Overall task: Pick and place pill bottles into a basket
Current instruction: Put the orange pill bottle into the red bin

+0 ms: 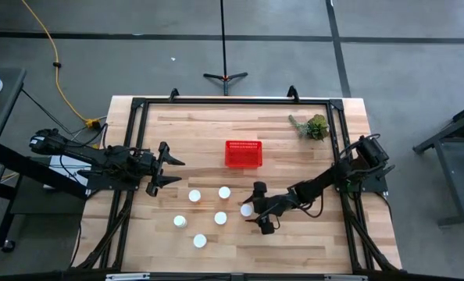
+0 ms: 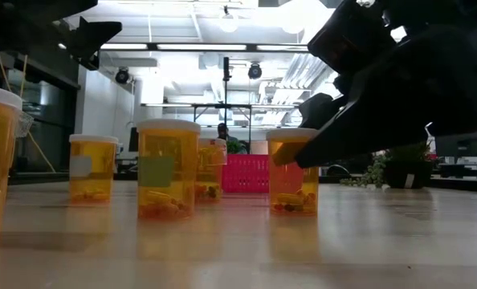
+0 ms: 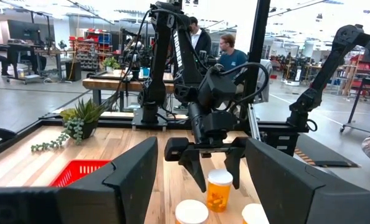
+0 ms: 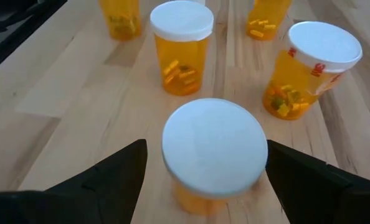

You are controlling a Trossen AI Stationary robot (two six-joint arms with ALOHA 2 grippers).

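Right hand [image 1: 254,209] spread wide around a white-capped pill bottle [image 4: 213,154], red label print unreadable, left hand [image 1: 163,168] released.

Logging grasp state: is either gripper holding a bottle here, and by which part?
Nothing held. The right gripper is open around one pill bottle below its cap; the left gripper is open, empty.

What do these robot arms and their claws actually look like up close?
Both arms are dark, nearly black, built of jointed segments with black cables looping alongside. The right gripper ends in two flat, tapering black fingers on a wide crossbar. The left gripper has the same forked, two-pronged shape. White lettering is visible on one arm segment.
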